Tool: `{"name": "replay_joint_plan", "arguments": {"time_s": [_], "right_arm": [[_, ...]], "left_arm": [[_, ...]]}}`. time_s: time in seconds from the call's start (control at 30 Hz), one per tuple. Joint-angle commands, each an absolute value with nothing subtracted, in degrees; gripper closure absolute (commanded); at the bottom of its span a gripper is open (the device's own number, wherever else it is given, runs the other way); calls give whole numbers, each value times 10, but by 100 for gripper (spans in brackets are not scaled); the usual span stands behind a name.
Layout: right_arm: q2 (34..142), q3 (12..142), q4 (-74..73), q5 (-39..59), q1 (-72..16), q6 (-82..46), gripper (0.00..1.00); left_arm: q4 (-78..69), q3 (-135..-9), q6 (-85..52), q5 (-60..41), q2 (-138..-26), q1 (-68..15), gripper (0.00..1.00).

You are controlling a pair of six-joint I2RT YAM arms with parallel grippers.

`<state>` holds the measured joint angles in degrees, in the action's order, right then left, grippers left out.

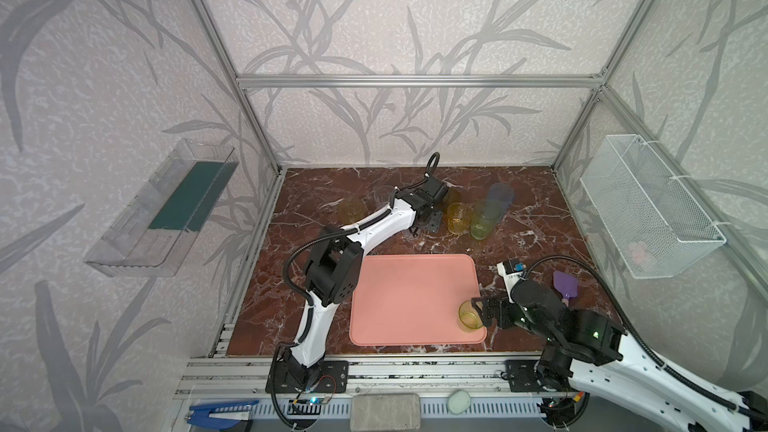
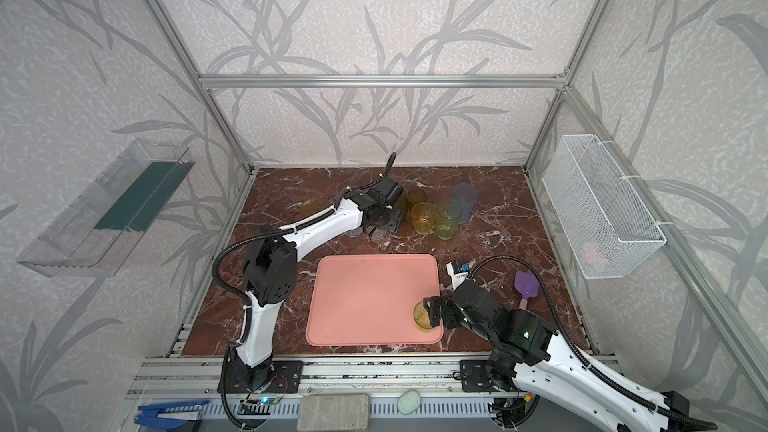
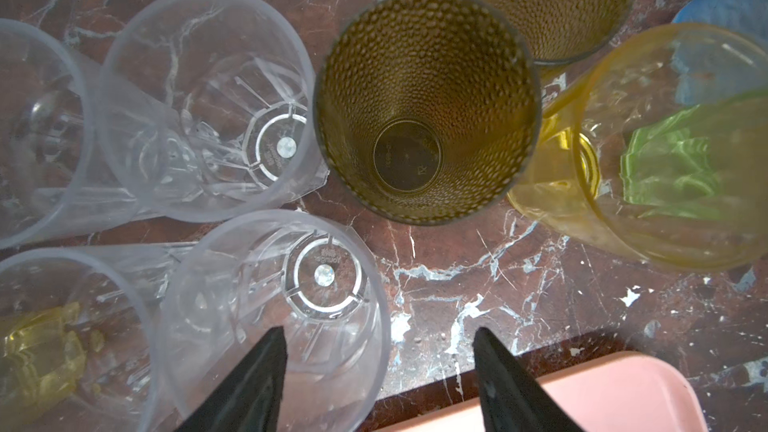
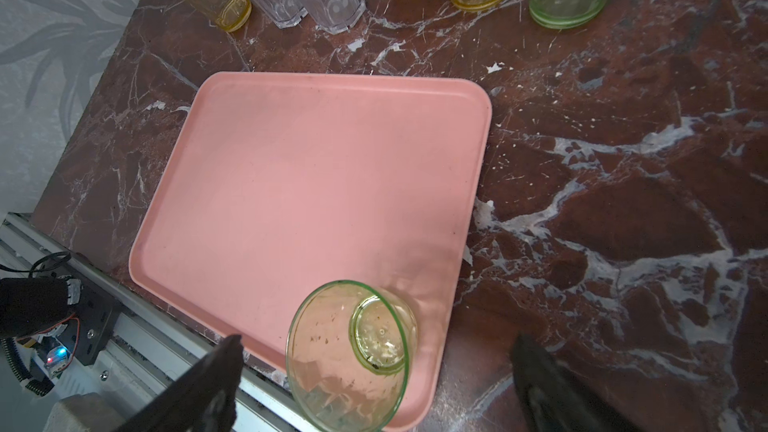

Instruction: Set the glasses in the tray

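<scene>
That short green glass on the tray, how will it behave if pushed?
The green glass looks thin-walled, so probably light and quick to slide on the smooth tray. Short and wide, it likely resists tipping. Standing near the tray's corner, it could catch on the low rim and topple.

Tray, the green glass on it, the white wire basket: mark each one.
tray [image 1: 407, 297], in a top view, bare floor near its middle.
green glass [image 4: 345, 361], right wrist view, inner wall beside its base.
white wire basket [image 2: 598, 205], in a top view, mesh side wall.
</scene>
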<state>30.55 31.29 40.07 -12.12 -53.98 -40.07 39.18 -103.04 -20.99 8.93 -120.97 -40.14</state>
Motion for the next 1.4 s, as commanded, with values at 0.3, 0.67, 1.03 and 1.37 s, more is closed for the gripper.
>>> {"name": "replay_joint_plan", "arguments": {"time_s": [0.3, 0.67, 1.03, 1.37], "right_arm": [[301, 309, 416, -143, -538, -405, 1], [298, 313, 422, -148, -537, -402, 1], [297, 321, 431, -156, -537, -401, 1], [293, 323, 438, -159, -537, -406, 1]], "left_arm": [[415, -1056, -205, 95, -1233, -403, 53], [445, -1085, -201, 102, -1253, -403, 73], [460, -1086, -200, 118, -1254, -402, 84], [462, -1085, -198, 117, -1252, -402, 86]]}}
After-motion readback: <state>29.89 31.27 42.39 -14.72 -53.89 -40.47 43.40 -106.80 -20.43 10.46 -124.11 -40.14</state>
